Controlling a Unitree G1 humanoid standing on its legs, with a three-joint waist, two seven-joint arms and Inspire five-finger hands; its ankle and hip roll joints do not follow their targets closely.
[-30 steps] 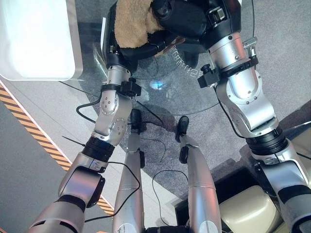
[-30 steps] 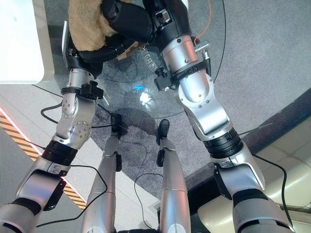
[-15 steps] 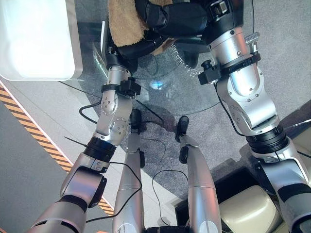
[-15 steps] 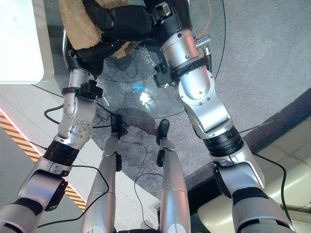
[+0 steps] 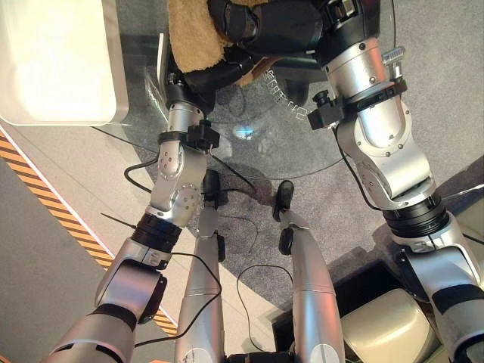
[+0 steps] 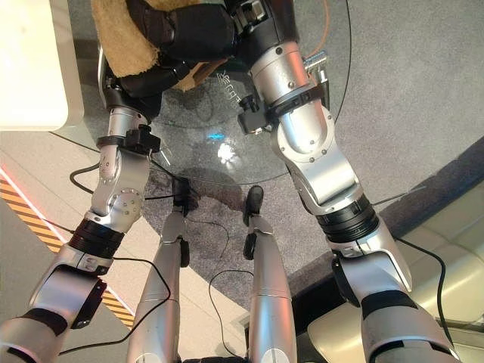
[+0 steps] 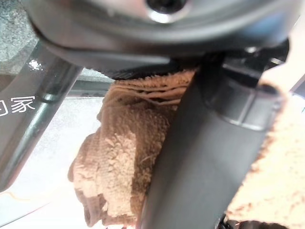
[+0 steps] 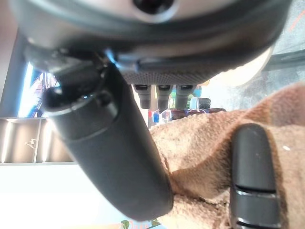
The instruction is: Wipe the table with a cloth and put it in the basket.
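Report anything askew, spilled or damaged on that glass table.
Nothing stands out. The tan cloth is bunched between the left hand and right hand over the round glass table; no spill or damage shows on the glass.

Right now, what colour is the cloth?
Tan-brown terry cloth; the left wrist view shows it best.

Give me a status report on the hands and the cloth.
Left hand under the tan cloth, thumb against it. Right hand on the cloth from above. Cloth bunched over the glass table. Nothing seen blocking them.
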